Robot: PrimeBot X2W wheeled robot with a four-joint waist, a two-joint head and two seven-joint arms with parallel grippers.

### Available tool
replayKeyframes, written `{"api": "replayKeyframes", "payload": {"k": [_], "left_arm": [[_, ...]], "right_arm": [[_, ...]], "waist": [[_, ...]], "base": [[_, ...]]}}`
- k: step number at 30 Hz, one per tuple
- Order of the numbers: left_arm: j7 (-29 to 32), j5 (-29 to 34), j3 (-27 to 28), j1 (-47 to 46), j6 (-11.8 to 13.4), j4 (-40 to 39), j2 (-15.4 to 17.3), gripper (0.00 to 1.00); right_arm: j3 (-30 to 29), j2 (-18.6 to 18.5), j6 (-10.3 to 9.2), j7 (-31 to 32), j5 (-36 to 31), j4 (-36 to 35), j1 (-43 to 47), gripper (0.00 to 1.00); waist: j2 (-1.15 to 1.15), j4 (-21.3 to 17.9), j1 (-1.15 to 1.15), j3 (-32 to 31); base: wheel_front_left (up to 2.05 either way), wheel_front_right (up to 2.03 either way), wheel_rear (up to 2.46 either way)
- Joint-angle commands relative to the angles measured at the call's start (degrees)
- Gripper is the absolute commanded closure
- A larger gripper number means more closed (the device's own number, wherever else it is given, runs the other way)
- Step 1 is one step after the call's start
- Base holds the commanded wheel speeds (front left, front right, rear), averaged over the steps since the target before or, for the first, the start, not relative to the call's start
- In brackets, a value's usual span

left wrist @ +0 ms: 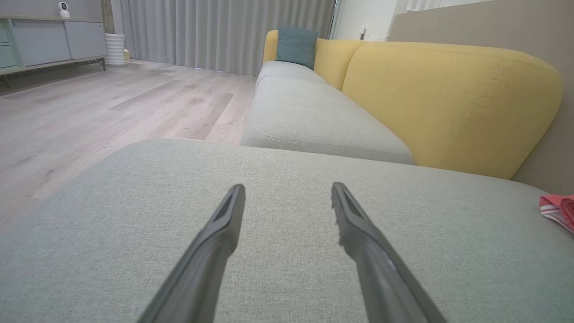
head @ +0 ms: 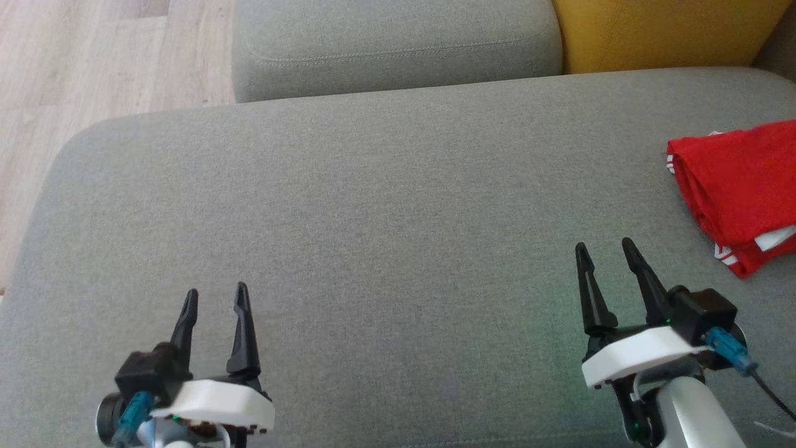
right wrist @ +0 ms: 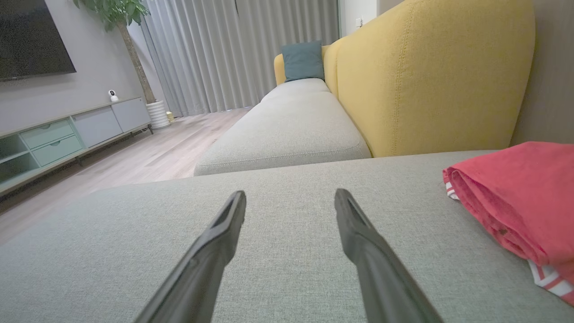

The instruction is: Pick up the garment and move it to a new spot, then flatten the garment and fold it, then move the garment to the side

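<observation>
Grey sofa cushion (head: 398, 218) carries everything; yellow backrest (head: 659, 31) sits past its far right corner. Red garment (head: 740, 186), folded into a bundle with white striped trim showing at the hems, lies at the cushion's right edge, cut off by the head view. Right gripper (head: 604, 244) is near the front edge on the right, jaws spread wide, nothing between them, clear of the garment. Left gripper (head: 216, 292) is at the front left, jaws equally wide, holding nothing, well apart from the garment.
</observation>
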Motion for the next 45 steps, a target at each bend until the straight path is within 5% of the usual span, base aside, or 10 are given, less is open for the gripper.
{"api": "replayKeyframes", "payload": {"k": [1, 5, 6, 45], "left_arm": [[-0.7, -0.2, 1.2, -1.2, 0.0, -1.4, -0.2, 0.0], [-0.7, -0.5, 1.0, -1.2, 0.0, -1.2, -0.2, 0.0], [0.0, -0.3, -1.0, 0.0, 0.0, 0.5, 0.0, 1.0], [4.8, -23.6, 2.1, -2.2, -3.8, 5.3, 1.0, 1.0]], "right_arm": [[1.3, -0.1, -0.05, -0.7, -0.3, -1.6, -2.5, 0.0], [1.1, -0.1, -0.05, -0.7, -0.5, -1.7, -2.5, 0.0], [0.0, 0.0, 0.0, 0.0, 0.0, 0.0, 0.0, 1.0], [-3.0, 0.0, -0.02, 4.9, 23.2, 1.4, 1.0, 1.0]], "waist": [[0.0, 0.0, 0.0, 0.0], [0.0, 0.1, 0.0, 0.1], [0.0, 0.1, 0.0, 0.1], [0.0, 0.9, 0.0, 0.2]], "base": [[0.0, 0.0, 0.0], [0.0, 0.0, 0.0], [0.0, 0.0, 0.0], [0.0, 0.0, 0.0]]}}
